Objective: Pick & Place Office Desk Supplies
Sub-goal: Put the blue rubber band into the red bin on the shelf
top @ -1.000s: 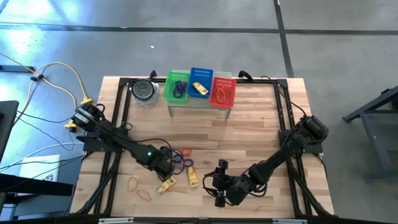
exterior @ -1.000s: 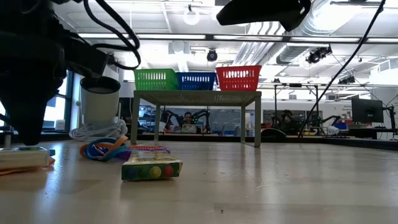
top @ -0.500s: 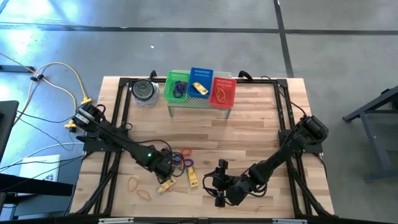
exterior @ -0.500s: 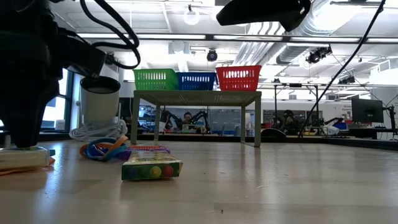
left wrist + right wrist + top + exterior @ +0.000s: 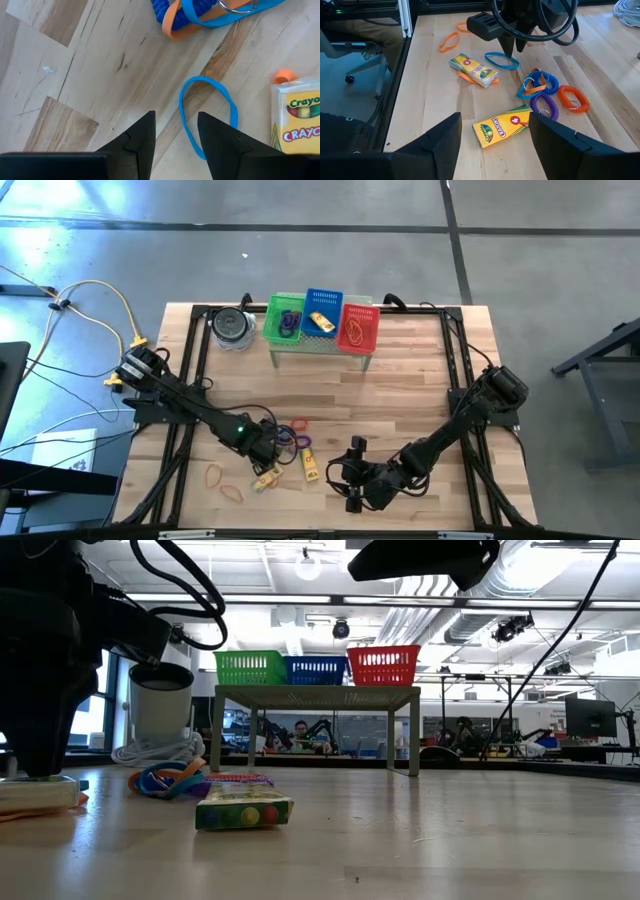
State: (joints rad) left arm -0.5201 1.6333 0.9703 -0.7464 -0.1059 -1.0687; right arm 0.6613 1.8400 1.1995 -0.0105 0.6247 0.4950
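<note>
Nothing much moves since a second ago; only the left gripper [image 5: 262,457] has crept a little along the table toward the blue band [image 5: 207,116], and it hovers low just beside it, fingers [image 5: 139,140] apart with nothing between them. From the left of the table come two orange bands [image 5: 224,481], then a crayon box [image 5: 473,69] lying partly on another orange band, then the blue band, the coiled loops [image 5: 542,95] in blue, purple and orange, and a second crayon box [image 5: 502,126]. The band lies flat and thin, so I think the fingers could close over it and slip off, or catch the near crayon box instead. The right gripper [image 5: 495,137] waits raised near the front edge, fingers open and empty. The baskets [image 5: 322,320] at the back already hold some pieces.
</note>
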